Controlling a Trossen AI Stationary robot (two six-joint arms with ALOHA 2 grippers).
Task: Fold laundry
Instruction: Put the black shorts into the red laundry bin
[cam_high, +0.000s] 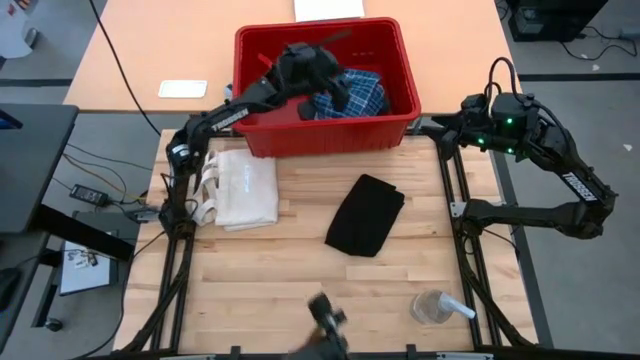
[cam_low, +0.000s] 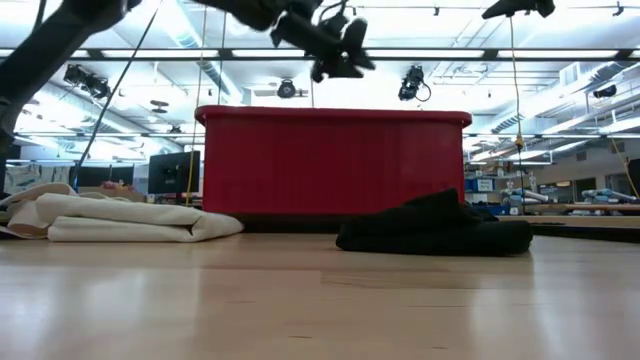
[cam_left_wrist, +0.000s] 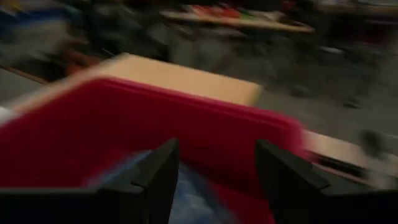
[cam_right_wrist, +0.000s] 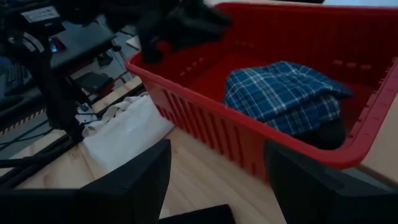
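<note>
Two fingers of the left end effector (cam_high: 345, 95) stand apart, empty, above the plaid garment (cam_high: 358, 95) in the red basket (cam_high: 330, 135).

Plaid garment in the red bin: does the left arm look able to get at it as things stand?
Probably yes: the left gripper hangs open over the bin, above the plaid garment, with nothing lying over it.

Left wrist view's red bin (cam_left_wrist: 155, 124) motion-blurred

Beyond my wooden table (cam_high: 300, 255): grey floor (cam_high: 590, 90), a tan table (cam_high: 180, 50), ceiling track lights (cam_low: 415, 82) and monitors (cam_low: 172, 172).
</note>
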